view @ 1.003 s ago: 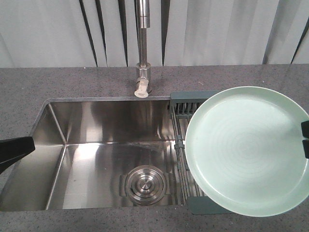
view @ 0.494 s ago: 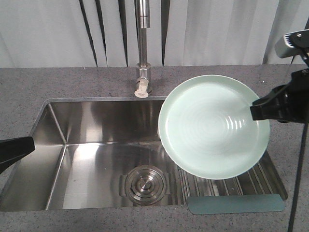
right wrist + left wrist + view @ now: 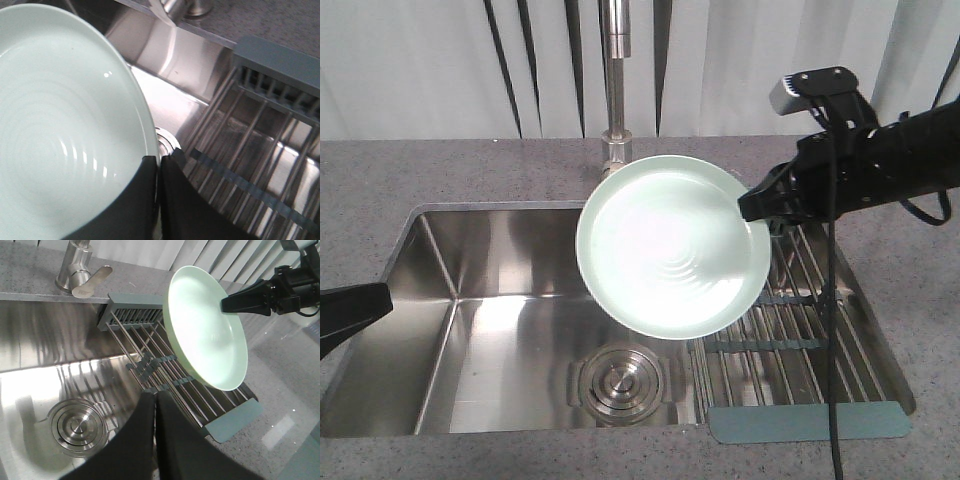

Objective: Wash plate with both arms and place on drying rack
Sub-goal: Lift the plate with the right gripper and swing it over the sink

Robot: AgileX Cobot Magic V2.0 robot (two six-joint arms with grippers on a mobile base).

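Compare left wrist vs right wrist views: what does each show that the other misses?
Left wrist only: the shut left gripper, the black right arm, the near grey-blue end strip of the steel-rod drying rack. Right wrist only: concentric rings on the round pale mint-green plate. Both: that plate clamped in the right gripper, the rack, the steel sink.

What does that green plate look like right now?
The plate is round, pale mint green, smooth and shiny, with faint rings in the middle and a low rim. It hangs tilted in the air, about where the sink meets the rack. Only the right end effector touches it, pinching its rim.
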